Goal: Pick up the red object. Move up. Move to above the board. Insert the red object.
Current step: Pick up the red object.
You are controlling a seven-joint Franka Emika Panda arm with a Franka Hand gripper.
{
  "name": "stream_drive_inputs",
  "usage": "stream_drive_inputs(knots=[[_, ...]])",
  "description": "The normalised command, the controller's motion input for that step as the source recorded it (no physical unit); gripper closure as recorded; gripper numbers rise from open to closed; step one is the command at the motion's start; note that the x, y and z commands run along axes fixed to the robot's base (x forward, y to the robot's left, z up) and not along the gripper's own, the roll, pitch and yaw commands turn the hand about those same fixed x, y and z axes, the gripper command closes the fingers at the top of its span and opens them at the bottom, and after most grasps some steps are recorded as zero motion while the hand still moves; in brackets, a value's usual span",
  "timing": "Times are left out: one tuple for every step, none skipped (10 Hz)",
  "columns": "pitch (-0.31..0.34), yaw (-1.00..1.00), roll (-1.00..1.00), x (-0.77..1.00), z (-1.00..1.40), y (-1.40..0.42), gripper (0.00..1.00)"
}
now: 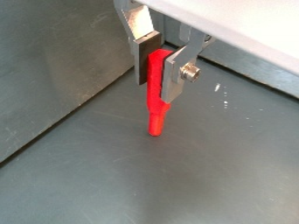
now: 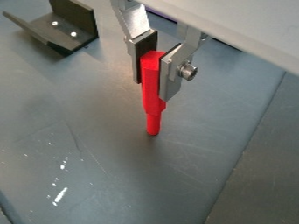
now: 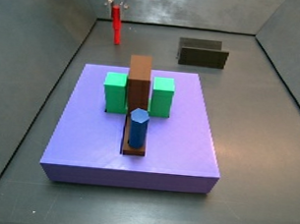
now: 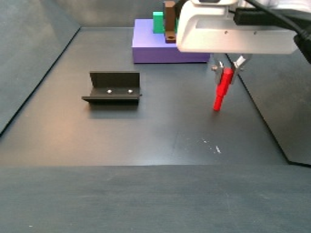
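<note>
Beyond the far edge of the board (image 3: pixel 131 142), clear of the slab, my gripper (image 1: pixel 160 59) hangs above the grey floor (image 2: pixel 93 166) with the red object (image 1: pixel 156 101) clamped between its fingers (image 1: pixel 143 51). Both wrist views show the silver plates and dark pads pressed to the rod's upper part, while most of its length sticks out below them. It hangs close to upright, and its lower tip is off the floor in a side view (image 4: pixel 221 92), where it is well apart from the board (image 4: pixel 155 47).

On the board, a brown upright block (image 3: pixel 140 84) stands between two green blocks (image 3: pixel 115 91), and a blue cylinder (image 3: pixel 137 129) stands upright just in front of the brown block, nearer the board's front edge. The red object (image 3: pixel 115 25) is behind all of these, past the board's back left corner in that side view.

Off the board, the fixture (image 4: pixel 112 88) sits on the floor, well apart from the rod; it also shows in a wrist view (image 2: pixel 56 26), away from my gripper (image 2: pixel 159 57).
</note>
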Motion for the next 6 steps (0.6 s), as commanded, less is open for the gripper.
stream_drive_inputs(knots=[[0.000, 0.00, 0.00, 0.00, 0.00, 0.00, 1.00], [0.000, 0.00, 0.00, 0.00, 0.00, 0.00, 1.00], [0.000, 0.00, 0.00, 0.00, 0.00, 0.00, 1.00], [0.000, 0.00, 0.00, 0.00, 0.00, 0.00, 1.00], [0.000, 0.00, 0.00, 0.00, 0.00, 0.00, 1.00], [0.000, 0.00, 0.00, 0.00, 0.00, 0.00, 1.00]])
